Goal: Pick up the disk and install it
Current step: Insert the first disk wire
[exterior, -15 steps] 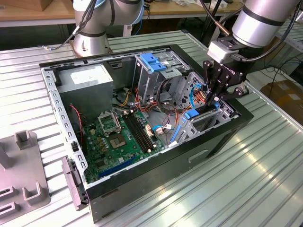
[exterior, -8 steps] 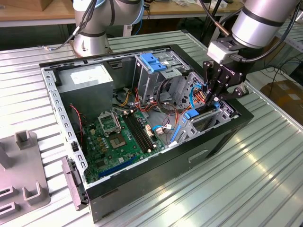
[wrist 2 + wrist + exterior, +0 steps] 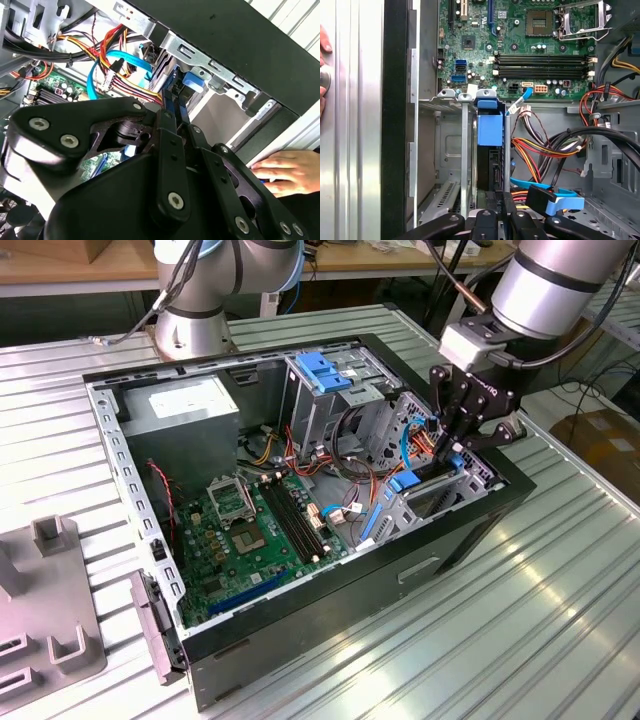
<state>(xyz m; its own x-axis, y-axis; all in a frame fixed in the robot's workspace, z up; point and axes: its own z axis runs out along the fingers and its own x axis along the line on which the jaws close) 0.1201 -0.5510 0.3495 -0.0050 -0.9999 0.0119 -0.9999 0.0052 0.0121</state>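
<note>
Blue-railed disk [image 3: 490, 145] stands on edge, part-way down its metal bay [image 3: 451, 150] in the computer case [image 3: 480, 530]. Pincer [image 3: 458, 445] grips its top edge, closed. Judgement: keep it square to the guides; nearby cables [image 3: 540, 150] could snag.

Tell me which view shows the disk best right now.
The first wrist view: the disk stands on edge in the drive bay, its blue carrier facing the camera. The exterior view catches a blue sliver below the end effector. In the second wrist view, the end effector's links cover most of it.
</note>
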